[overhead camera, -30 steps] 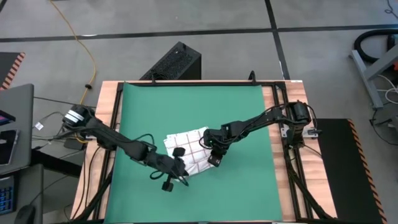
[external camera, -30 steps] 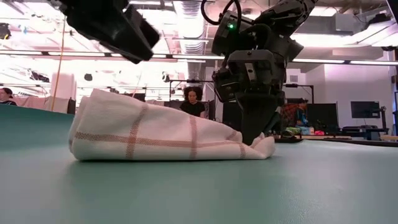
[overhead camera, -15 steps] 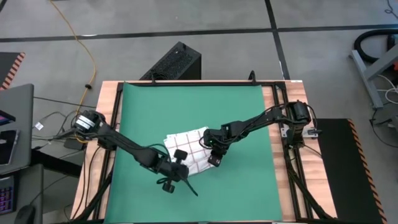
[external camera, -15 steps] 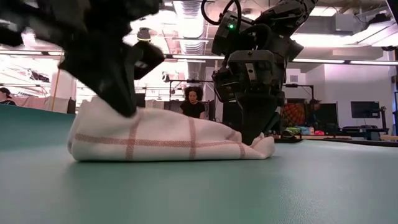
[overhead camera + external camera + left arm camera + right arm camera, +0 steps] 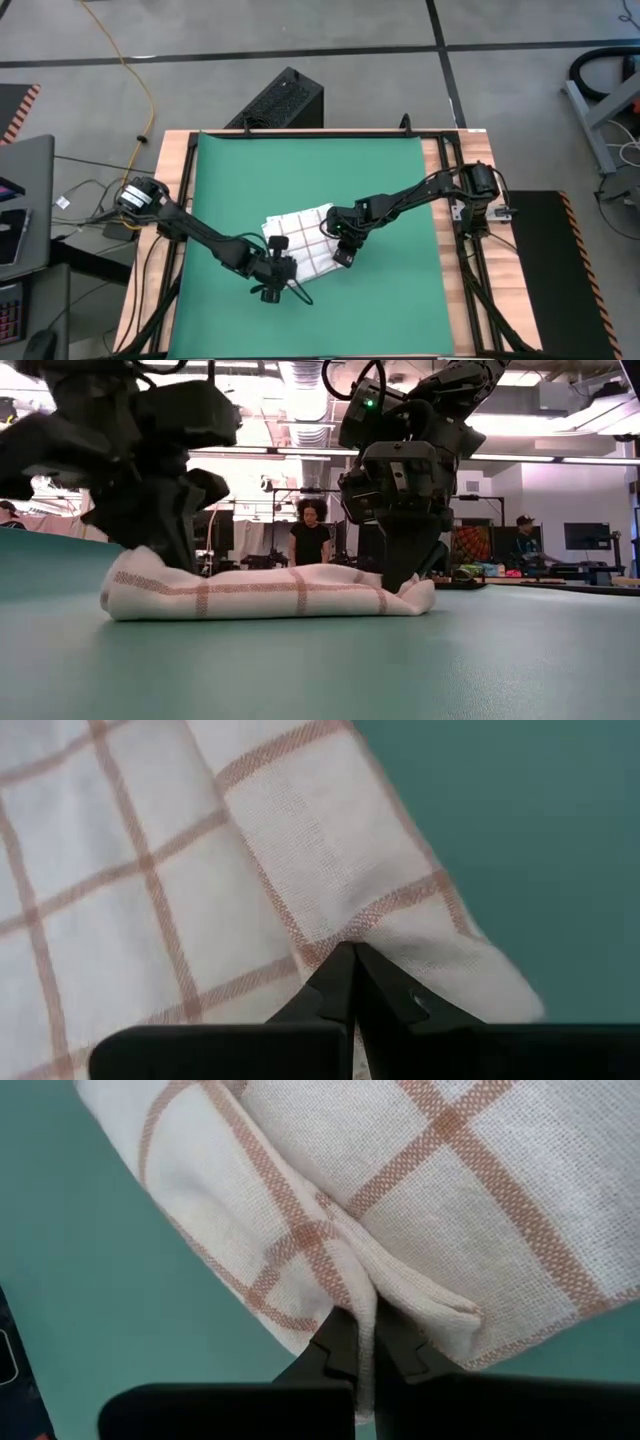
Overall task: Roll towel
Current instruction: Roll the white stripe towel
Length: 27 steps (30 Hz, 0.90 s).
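A green mat [image 5: 380, 190] covers the wooden table [image 5: 170, 170]. Near its middle lies the towel [image 5: 300, 240], white with red grid lines. The left gripper [image 5: 277, 268] reaches in to the towel's near-left edge; the right gripper [image 5: 345, 250] is at its right edge. Whether either holds cloth cannot be told from above.

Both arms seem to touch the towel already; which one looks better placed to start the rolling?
Probably the left. Its end effector presses on the towel at the near edge, where a roll could start. The right end effector holds the side corner, better for steadying.
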Tool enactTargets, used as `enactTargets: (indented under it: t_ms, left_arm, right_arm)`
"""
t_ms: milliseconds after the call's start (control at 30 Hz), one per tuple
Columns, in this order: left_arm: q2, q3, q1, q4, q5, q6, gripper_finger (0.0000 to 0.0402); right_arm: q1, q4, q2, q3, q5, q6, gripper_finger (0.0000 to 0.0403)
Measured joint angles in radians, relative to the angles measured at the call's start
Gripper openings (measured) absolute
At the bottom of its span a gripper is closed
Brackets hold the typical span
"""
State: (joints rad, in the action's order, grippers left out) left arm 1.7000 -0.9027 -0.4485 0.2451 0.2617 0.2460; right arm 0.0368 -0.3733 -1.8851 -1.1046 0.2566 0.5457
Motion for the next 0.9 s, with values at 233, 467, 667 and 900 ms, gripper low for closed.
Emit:
enactTargets:
  t_ms: [233, 467, 667, 900]
  left_arm:
    - [0.0, 0.081, 0.0, -0.024, 0.021, 0.092, 0.0]
    - [-0.002, 0.099, -0.003, -0.039, 0.019, 0.09, 0.0]
    - [-0.001, 0.1, -0.004, -0.04, 0.031, 0.089, 0.0]
    - [0.0, 0.101, -0.004, -0.038, 0.032, 0.09, 0.0]
  right_arm:
    - [0.001, -0.007, 0.0, 0.0, -0.008, -0.013, 0.0025]
    - [-0.008, -0.014, 0.044, 0.003, -0.061, -0.158, 0.0111]
    - [-0.031, -0.065, 0.112, 0.004, -0.101, -0.191, 0.0164]
    - [-0.032, -0.051, 0.221, 0.004, -0.114, -0.382, 0.0189]
